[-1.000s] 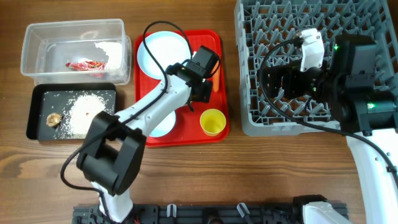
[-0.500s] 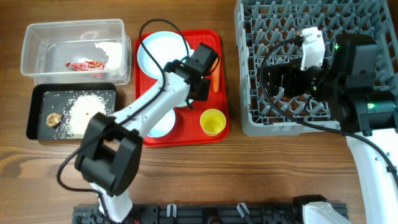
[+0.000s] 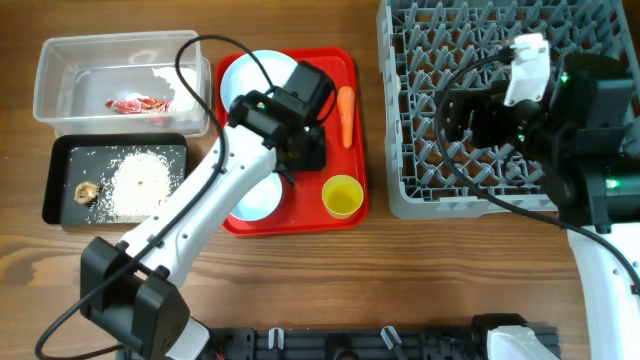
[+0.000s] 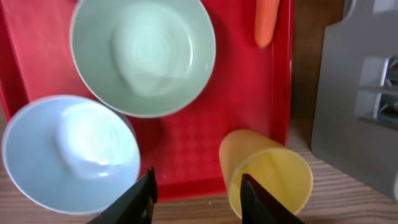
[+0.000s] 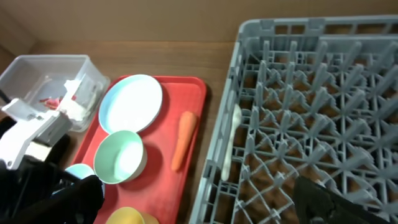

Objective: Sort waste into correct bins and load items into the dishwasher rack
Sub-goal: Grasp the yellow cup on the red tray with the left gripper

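Observation:
A red tray (image 3: 352,75) holds a pale-blue plate (image 3: 255,78), an orange carrot (image 3: 345,113), a yellow cup (image 3: 342,195) and a pale-blue bowl (image 3: 252,202). My left gripper (image 3: 303,158) is open and empty above the tray. In the left wrist view it (image 4: 199,199) hangs between the pale-blue bowl (image 4: 68,152) and the cup (image 4: 267,177), with a mint bowl (image 4: 143,56) and the carrot (image 4: 266,22) beyond. My right gripper (image 3: 462,120) is open and empty over the grey rack (image 3: 400,190). A red-and-white wrapper (image 3: 140,103) lies in the clear tub (image 3: 60,50).
The black tray (image 3: 60,150) holds white rice (image 3: 135,185) and a brown scrap (image 3: 85,191). Some rice also lies in the clear tub. The rack (image 5: 298,93) holds no dishes. The right wrist view shows the plate (image 5: 132,102), the mint bowl (image 5: 120,155) and the carrot (image 5: 183,140).
My left arm has swung left and drawn back from the carrot, which now shows in full. Its gripper now sits higher over the tray. My right arm shifted slightly right.

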Tool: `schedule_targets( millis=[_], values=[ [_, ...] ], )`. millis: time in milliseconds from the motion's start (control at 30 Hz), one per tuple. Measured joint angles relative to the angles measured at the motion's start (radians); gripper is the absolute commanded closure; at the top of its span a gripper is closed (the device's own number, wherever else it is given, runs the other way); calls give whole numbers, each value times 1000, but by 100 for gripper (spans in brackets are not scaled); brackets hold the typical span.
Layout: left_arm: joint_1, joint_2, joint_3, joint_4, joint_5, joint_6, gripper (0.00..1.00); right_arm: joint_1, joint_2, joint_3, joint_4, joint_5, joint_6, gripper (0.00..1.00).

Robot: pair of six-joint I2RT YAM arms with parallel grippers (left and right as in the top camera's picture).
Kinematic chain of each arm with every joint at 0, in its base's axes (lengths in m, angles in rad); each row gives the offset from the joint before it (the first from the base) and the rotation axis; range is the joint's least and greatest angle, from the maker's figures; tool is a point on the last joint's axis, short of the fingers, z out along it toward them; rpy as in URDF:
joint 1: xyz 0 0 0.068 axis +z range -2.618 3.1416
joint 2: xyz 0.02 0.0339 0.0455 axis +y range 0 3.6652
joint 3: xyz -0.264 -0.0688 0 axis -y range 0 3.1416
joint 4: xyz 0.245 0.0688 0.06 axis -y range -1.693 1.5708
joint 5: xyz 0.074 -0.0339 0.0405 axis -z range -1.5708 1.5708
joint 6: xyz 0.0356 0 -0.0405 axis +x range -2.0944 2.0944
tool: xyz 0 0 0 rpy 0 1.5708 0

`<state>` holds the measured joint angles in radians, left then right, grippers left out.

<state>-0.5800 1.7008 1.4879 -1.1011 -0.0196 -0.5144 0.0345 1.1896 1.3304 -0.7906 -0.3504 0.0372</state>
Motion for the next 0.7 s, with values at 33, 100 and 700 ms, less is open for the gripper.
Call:
schedule_targets(
  millis=[33, 100, 700],
  values=[
    [-14, 0, 0, 0, 3, -13, 55, -3, 0, 0, -7, 4, 3, 0],
    [-39, 1, 0, 0, 3, -30, 54, -3, 0, 0, -16, 8, 8, 0],
    [-102, 189, -2, -3, 3, -120, 73, -3, 0, 0, -47, 15, 12, 0]
  ],
)
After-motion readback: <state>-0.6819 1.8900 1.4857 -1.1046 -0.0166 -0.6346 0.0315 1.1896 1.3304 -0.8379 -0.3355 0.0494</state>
